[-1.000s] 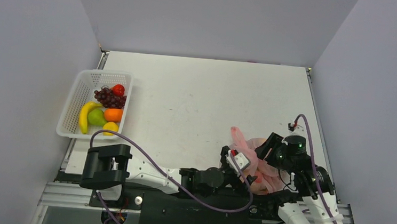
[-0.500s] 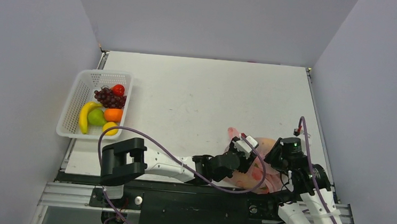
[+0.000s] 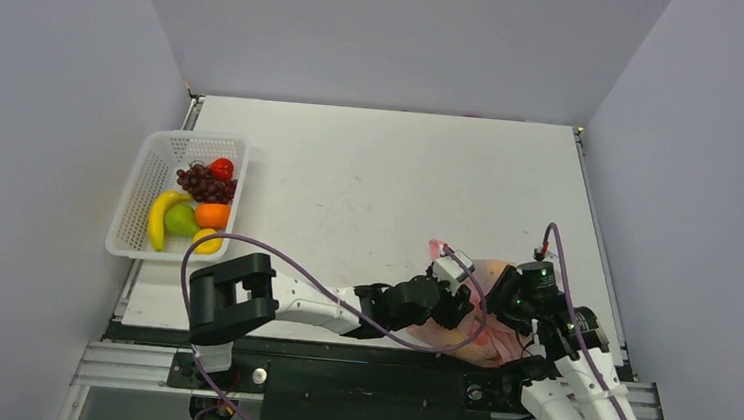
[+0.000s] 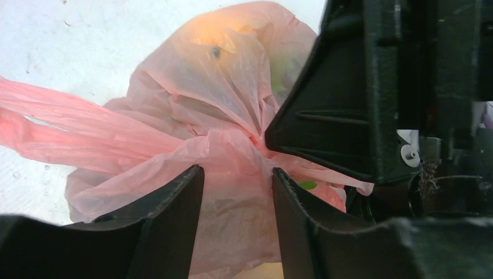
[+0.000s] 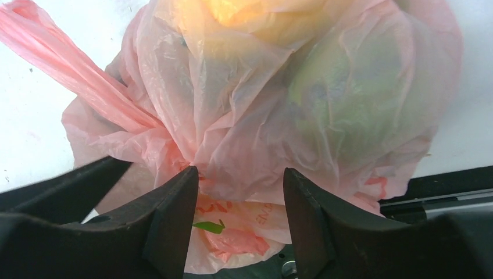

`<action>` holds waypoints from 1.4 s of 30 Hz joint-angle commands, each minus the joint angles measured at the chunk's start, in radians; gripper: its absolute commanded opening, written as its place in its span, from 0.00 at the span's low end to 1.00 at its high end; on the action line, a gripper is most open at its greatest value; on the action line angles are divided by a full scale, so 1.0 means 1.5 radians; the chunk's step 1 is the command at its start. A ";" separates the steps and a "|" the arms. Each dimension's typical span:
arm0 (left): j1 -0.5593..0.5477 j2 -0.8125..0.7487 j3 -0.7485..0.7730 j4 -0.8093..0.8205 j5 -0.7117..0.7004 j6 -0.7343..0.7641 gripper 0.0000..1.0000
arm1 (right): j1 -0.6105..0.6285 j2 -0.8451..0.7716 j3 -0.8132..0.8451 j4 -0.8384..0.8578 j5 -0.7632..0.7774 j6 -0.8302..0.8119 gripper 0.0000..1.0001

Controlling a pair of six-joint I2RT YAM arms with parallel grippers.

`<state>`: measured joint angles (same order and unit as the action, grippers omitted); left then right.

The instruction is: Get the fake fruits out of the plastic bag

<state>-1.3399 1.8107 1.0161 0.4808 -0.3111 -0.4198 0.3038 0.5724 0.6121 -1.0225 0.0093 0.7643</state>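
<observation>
The pink plastic bag (image 3: 491, 274) lies at the table's near right edge, wedged between both grippers. My left gripper (image 3: 462, 287) reaches in from the left. In the left wrist view its jaws (image 4: 237, 171) are closing on a bulge of the bag's film (image 4: 192, 110). My right gripper (image 3: 503, 299) is half open over a gathered bunch of the bag (image 5: 250, 116), which sits between its tips (image 5: 239, 171). Through the film show an orange-yellow fruit (image 5: 250, 14) and a green one (image 5: 349, 99). Other fake fruits lie in the white basket (image 3: 138, 202): banana (image 3: 158, 218), grapes (image 3: 204, 185), orange (image 3: 212, 216).
The basket stands at the table's left edge. The bag's handle (image 3: 435, 247) trails out to the left. The black front rail (image 3: 375, 371) runs just below the bag. Purple cables (image 3: 293, 274) loop over the left arm. Grey walls enclose the table on three sides.
My left arm moved lower at the bag and its jaws went from wide open to partly closed on the film. The right gripper shifted slightly down with the bag.
</observation>
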 commanded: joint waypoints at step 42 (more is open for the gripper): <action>0.006 -0.121 -0.160 0.073 -0.030 -0.044 0.00 | -0.146 0.103 0.300 -0.044 0.423 -0.077 0.00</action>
<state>-1.3338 1.6752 0.7918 0.5392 -0.3614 -0.5095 0.1043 0.7208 0.9871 -1.0908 0.5190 0.6773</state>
